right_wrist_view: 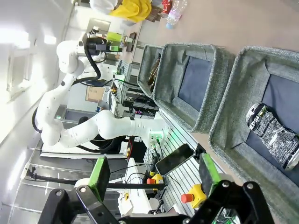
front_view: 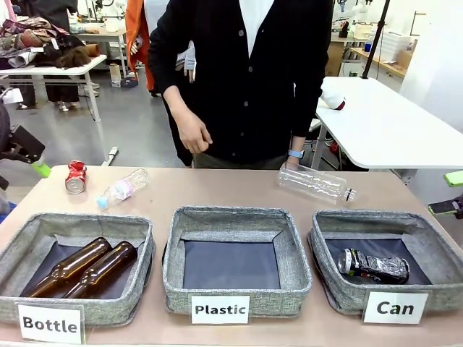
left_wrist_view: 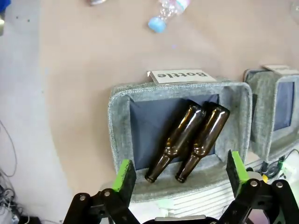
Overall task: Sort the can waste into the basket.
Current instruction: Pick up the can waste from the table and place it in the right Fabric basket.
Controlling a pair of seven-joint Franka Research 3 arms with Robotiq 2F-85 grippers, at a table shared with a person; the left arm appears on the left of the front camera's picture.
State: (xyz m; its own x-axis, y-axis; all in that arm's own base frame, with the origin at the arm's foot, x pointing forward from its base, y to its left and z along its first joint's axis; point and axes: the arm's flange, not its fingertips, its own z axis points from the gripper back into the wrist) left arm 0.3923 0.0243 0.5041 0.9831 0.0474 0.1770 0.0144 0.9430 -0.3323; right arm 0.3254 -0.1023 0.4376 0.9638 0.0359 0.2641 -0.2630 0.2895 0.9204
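**One can in the basket, one out on the table**

The black and silver can (front_view: 373, 266) lies on its side on the dark base of the "Can" basket (front_view: 383, 219), toward the basket's front. The red can (front_view: 75, 176) lies on the bare tabletop well away from that basket, past the "Plastic" bin (front_view: 231, 215) and behind the "Bottle" bin (front_view: 72, 220) at the row's other end. A clear plastic bottle (front_view: 316, 182) lies just behind the basket, near the person's hand (front_view: 292, 160). The left gripper (left_wrist_view: 180, 171) hangs far from the basket, over the "Bottle" bin, jaws spread wide and empty. The right gripper (right_wrist_view: 154, 171), also wide and empty, sits beside the basket, apparently off its outer edge.
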